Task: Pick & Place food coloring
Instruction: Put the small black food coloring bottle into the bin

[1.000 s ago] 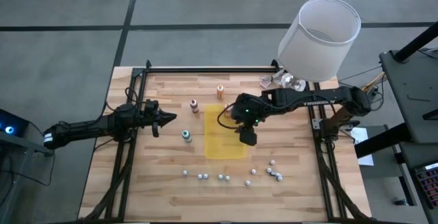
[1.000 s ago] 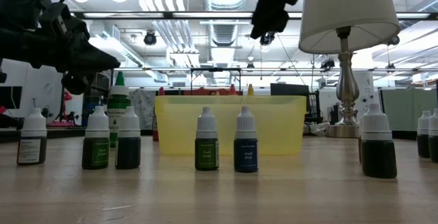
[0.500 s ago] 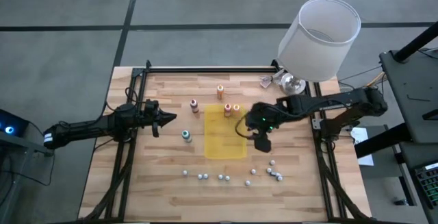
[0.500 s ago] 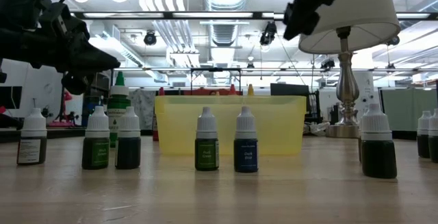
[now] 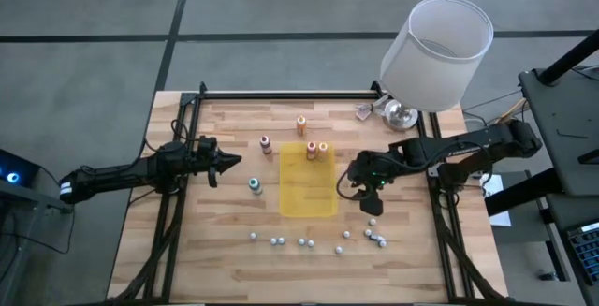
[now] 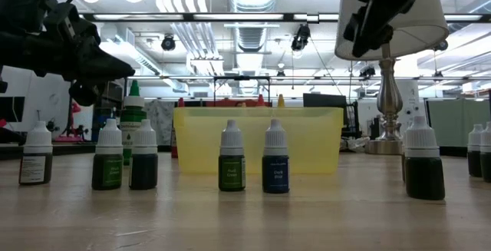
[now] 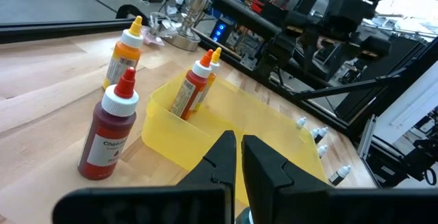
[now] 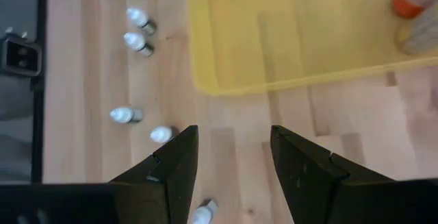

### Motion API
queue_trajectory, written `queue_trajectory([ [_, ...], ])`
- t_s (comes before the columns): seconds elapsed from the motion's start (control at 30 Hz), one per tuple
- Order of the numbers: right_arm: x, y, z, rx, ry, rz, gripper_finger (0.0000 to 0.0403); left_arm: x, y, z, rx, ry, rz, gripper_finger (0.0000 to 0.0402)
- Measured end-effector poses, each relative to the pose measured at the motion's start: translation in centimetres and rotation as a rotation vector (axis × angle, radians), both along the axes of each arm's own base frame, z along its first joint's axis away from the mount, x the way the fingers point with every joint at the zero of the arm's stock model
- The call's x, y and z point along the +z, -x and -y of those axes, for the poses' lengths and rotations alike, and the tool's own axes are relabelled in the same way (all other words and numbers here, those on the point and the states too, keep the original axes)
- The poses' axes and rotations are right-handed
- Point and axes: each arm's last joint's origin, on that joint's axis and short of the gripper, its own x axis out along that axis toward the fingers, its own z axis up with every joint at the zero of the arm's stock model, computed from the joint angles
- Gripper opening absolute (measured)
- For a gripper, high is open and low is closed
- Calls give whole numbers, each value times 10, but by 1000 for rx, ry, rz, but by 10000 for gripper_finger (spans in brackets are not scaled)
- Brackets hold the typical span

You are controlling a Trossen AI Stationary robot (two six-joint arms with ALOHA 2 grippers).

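Note:
The food coloring bottles stand upright on the wooden table. An orange one (image 5: 301, 124), a dark red one (image 5: 266, 143) and a teal one (image 5: 255, 185) stand outside the yellow tray (image 5: 309, 194). Two more (image 5: 317, 150) stand inside its far end. My right gripper (image 5: 372, 203) hangs open above the bare wood just right of the tray; in the right wrist view my right gripper (image 8: 229, 162) has nothing between its fingers. My left gripper (image 5: 229, 161) is shut and waits left of the dark red bottle (image 7: 109, 131).
Several small white-capped dropper bottles (image 5: 281, 241) stand in a row along the near side, with more at the near right (image 5: 374, 234) close under my right gripper. A lamp with a white shade (image 5: 436, 53) stands at the far right corner.
My right gripper has moved from above the yellow tray toward the table's right edge, sinking a little, and now hangs beside the tray over the wood. Its fingers stay open. No bottle has moved.

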Motion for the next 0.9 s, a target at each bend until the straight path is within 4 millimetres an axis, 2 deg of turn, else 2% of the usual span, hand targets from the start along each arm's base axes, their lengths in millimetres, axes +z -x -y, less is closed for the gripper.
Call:
queue_trajectory([
  [0.2,0,6,-10,69,-9,1,173,0,0,0,0,0,0,0],
  [0.37,8,7,-18,163,-81,-2,173,0,0,0,0,0,0,0],
  [0.67,18,11,-34,283,12,36,173,0,0,0,0,0,0,0],
  [0.9,5,12,-52,270,62,-59,173,0,0,0,0,0,0,0],
])
